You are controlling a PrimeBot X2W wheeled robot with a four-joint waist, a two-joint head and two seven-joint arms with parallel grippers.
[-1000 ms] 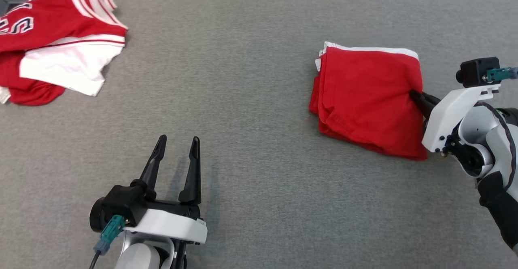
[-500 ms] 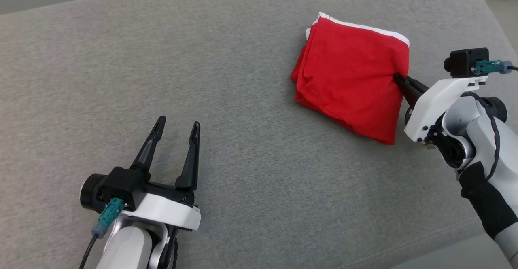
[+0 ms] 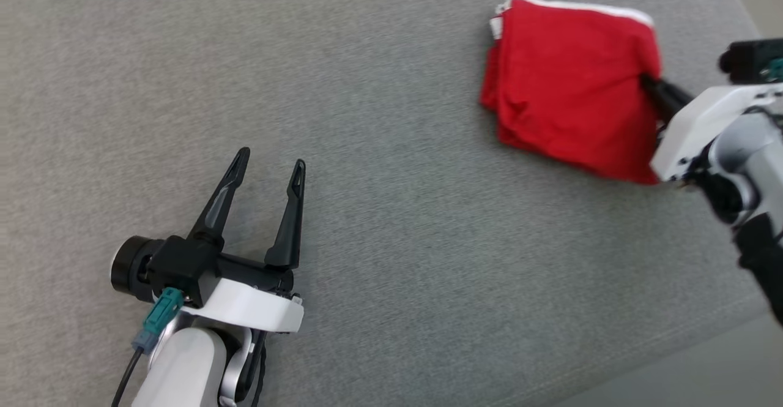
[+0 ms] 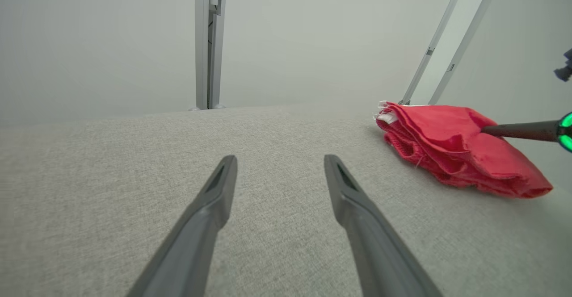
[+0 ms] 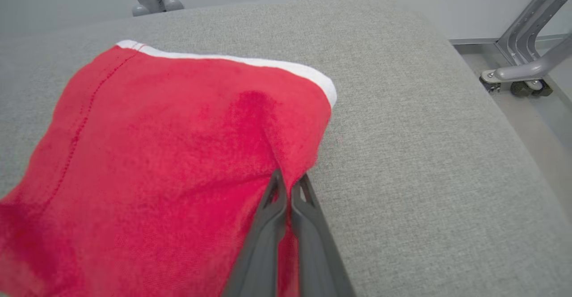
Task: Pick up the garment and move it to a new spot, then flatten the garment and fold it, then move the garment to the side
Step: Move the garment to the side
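Care means a low, slow slide: the right claw (image 5: 289, 180) pinches the folded garment (image 3: 569, 101) by its edge, layers ahead of its tips likely to shift, while the left claw (image 3: 271, 157) hangs released.

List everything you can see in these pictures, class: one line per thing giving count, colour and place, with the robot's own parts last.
folded garment: one, red with a white edge, on the table's far right
table: one, grey fabric top, under everything
metal posts: two, silver-grey, upright behind the table
wheeled frame: one, grey metal, on the floor past the table's end
left hand: one, dark fingers, open, near left of the table
right hand: one, dark fingers, shut on the garment's right edge
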